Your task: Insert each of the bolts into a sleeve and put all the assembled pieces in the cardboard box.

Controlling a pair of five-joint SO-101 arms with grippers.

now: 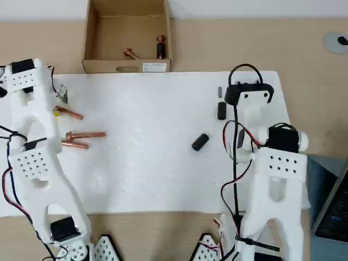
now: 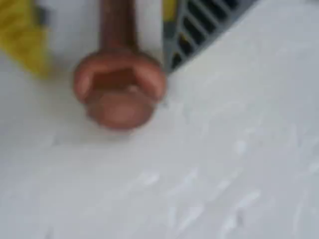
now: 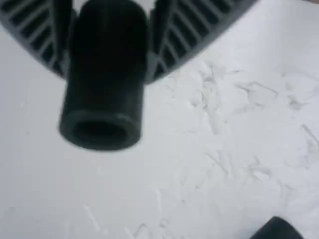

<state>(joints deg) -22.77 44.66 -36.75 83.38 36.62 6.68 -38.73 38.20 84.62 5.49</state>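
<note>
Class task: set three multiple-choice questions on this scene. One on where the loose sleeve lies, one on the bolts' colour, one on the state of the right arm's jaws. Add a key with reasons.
1. Where is the loose sleeve?
A. in the box
B. on the white mat, between the two arms
C. on the bare wooden table

2. What colour are the bolts?
A. silver
B. black
C. copper

3. The jaws of the right arm are:
A. shut on a sleeve
B. open and empty
C. shut on a bolt

Key:
1 B, since the high view shows it lying on the mat, apart from both arms.
2 C, since every bolt shows a copper shank and head.
3 A, since the right wrist view shows a black sleeve gripped between the jaws.
</note>
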